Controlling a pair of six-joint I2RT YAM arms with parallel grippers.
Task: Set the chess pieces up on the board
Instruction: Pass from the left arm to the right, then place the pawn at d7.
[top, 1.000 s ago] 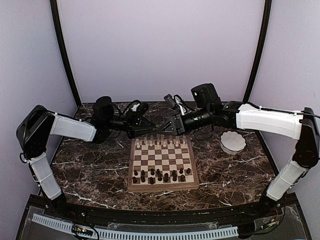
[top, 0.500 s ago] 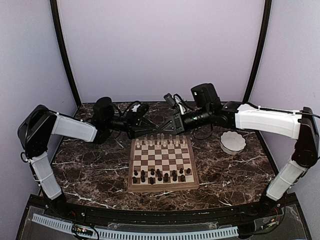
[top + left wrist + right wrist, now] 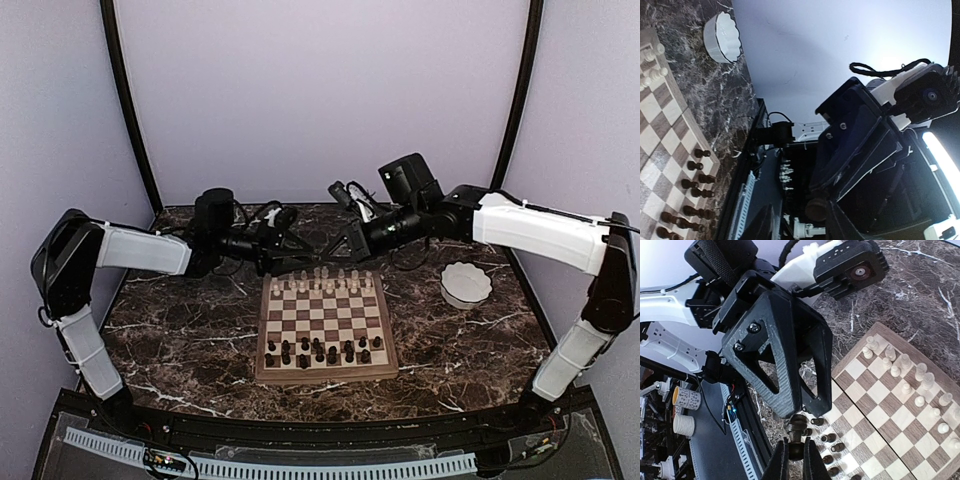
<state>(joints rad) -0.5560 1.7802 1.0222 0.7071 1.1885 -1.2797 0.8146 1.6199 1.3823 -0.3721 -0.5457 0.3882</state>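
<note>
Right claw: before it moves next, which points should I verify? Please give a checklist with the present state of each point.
1. Right claw shut on the dark piece: ok.
2. Left claw open: ok.
3. Left claw fully off that piece: cannot tell.
4. Free square among the dark pieces on the board: cannot tell.
5. White bowl apart from the board: ok.

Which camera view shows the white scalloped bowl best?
The left wrist view: the bowl appears large, with its scalloped rim and inside clear. The top external view shows the bowl whole but small, right of the board. The right wrist view misses it.
</note>
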